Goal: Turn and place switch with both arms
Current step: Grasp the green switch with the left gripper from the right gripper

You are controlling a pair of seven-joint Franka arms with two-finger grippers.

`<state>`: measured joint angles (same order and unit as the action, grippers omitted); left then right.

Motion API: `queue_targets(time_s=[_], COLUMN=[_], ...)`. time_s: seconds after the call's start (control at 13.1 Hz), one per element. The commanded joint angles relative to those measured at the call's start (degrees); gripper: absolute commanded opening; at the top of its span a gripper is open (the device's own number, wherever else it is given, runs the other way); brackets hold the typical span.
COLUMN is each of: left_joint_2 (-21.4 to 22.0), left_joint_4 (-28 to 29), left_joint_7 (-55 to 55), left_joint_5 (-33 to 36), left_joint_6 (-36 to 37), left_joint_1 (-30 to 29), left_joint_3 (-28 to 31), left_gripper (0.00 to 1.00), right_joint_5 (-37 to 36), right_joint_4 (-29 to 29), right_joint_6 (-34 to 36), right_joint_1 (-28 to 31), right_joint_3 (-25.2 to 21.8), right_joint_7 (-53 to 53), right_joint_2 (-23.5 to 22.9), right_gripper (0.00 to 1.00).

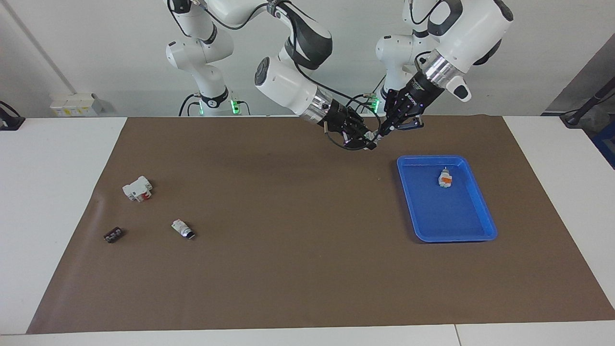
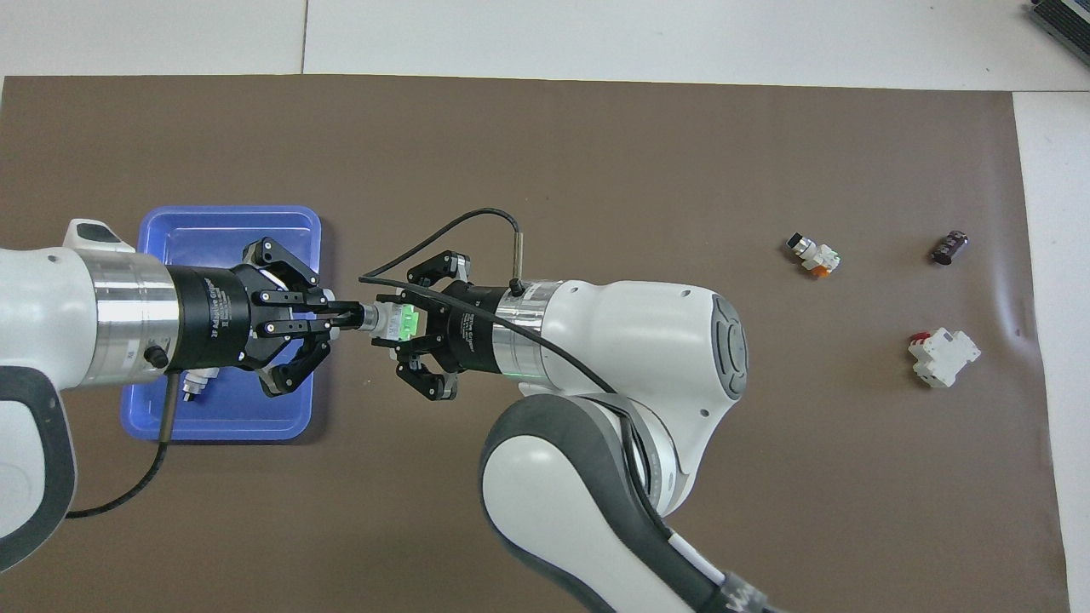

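Facing view
- right gripper [image 1: 370, 140]: up in the air over the brown mat [image 1: 288, 269], clenched on one end of the switch [image 1: 374, 138], though the piece is barely visible from here
- left gripper [image 1: 384, 130]: comes down at a slant to meet the other one tip to tip, pinched on the same piece
- blue tray [image 1: 485, 211]: sits on the mat toward the left arm's end, with a white piece with an orange patch [image 1: 445, 179] lying inside
- loose bits: white breaker-looking block with red [image 1: 138, 188], a small black part [image 1: 114, 235] and a white-and-black piece [image 1: 183, 228], all at the right arm's end, well apart from the grippers

Overhead view
- switch [image 2: 398, 322]: way clearer here, green face up, held off the table between both grippers, just beside the tray
- left gripper [image 2: 351, 315]: over the edge of the blue tray [image 2: 223, 223], fingertips shut on the switch's knob end
- right gripper [image 2: 402, 323]: over bare mat [image 2: 596, 153], gripping the white-green body
- other parts: white-and-black piece [image 2: 813, 254], black part [image 2: 949, 247], white block [image 2: 943, 356], all lying at the right arm's end
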<state>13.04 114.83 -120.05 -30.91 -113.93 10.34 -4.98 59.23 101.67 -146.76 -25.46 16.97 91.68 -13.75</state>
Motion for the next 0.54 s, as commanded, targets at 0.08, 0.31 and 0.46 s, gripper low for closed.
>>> queue_targets(time_s=[0.08,0.31,0.46], left_joint_2=[0.8,0.8,0.9], left_joint_4=[1.8,1.8,2.2], left_joint_7=[-16.4,-31.6,-38.6], left_joint_5=[4.6,6.9,7.1], left_joint_6=[-1.4,0.0,0.5], left_joint_1=[-1.9,-2.6,-4.4], left_joint_3=[0.9,0.9,0.9], left_gripper=[0.00,0.00,0.00], right_joint_5=[-0.8,-0.8,-0.8], right_joint_4=[-0.2,-0.2,-0.2], right_joint_6=[-0.4,-0.2,0.2], right_joint_1=[0.8,1.0,1.3], right_joint_3=[0.1,0.1,0.1], right_joint_7=[1.5,1.6,1.7], right_joint_2=[1.1,1.1,1.3], right_gripper=[0.00,0.00,0.00])
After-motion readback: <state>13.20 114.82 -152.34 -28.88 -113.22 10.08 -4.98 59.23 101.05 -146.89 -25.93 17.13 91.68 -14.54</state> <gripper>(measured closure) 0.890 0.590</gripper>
